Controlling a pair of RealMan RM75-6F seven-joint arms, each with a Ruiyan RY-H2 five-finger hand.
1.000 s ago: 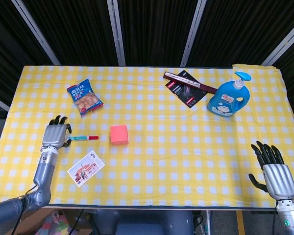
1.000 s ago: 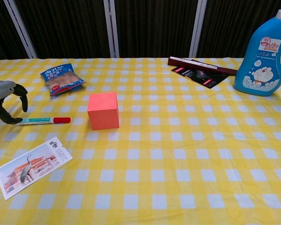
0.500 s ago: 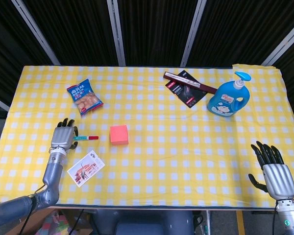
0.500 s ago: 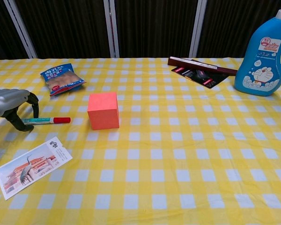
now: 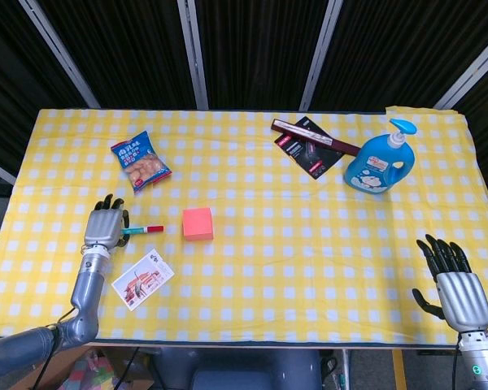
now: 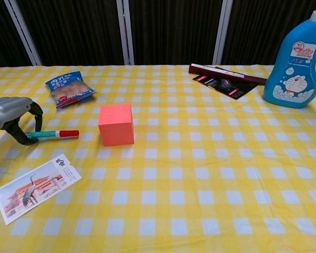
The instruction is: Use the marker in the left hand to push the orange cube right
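The orange cube [image 5: 198,223] [image 6: 116,124] stands on the yellow checked cloth, left of the middle. To its left lies the marker [image 5: 143,230] [image 6: 55,134], teal-bodied, its red cap pointing at the cube with a short gap between them. My left hand [image 5: 105,227] [image 6: 13,114] is at the marker's teal end, a finger above it and the thumb below it, pinching it low over the cloth. My right hand [image 5: 454,280] rests open at the near right edge with nothing in it, and only the head view shows it.
A postcard [image 5: 142,279] [image 6: 36,187] lies near the front edge, below the marker. A blue snack bag [image 5: 140,161] [image 6: 69,88] sits behind the marker. At the back right are a dark booklet with a maroon box [image 5: 312,145] and a blue detergent bottle [image 5: 380,162] [image 6: 298,54].
My left hand slid right along the cloth to the marker's teal end. Its thumb and finger closed in round it, and the marker shifted slightly. The cube and my right hand stayed still.
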